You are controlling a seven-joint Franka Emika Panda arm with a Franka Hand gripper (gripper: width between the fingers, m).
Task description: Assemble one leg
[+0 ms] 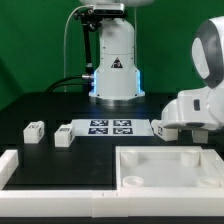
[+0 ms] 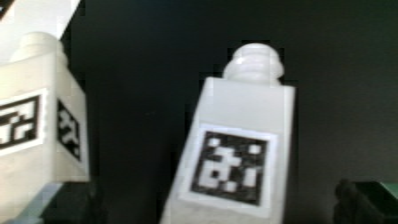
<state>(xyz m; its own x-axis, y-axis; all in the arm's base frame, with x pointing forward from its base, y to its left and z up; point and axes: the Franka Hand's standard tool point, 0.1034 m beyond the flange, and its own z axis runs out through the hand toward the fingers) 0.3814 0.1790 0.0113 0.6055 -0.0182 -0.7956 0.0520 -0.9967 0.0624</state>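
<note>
The gripper (image 2: 210, 203) stands open. In the wrist view its two dark fingers (image 2: 57, 205) show only as blurred tips, one on each side of a leg (image 2: 240, 130). Black table (image 2: 143, 60) is visible between each tip and the leg's sides. Neither tip touches the leg, so nothing is grasped.

The leg is a white block with a black-and-white tag (image 2: 228, 168) on its face and a rounded peg (image 2: 254, 62) at the end away from the fingers. It sits on the table between the two tips. Near it, with a strip of table between, is a second leg (image 2: 39, 110), also tagged and cut off by the picture's edge.

In the exterior view the gripper (image 1: 165, 128) is low over the table, at the end of the marker board (image 1: 108, 127) on the exterior view's right. The arm's white hand hides most of what lies under it, and the fingers cannot be made out there.

A third leg (image 1: 64, 137) sits just beside the board's other end, and a fourth leg (image 1: 36, 130) is farther toward the exterior view's left. A large white tray piece (image 1: 165, 158) lies in front of the gripper. The base (image 1: 115, 65) stands behind the board.
</note>
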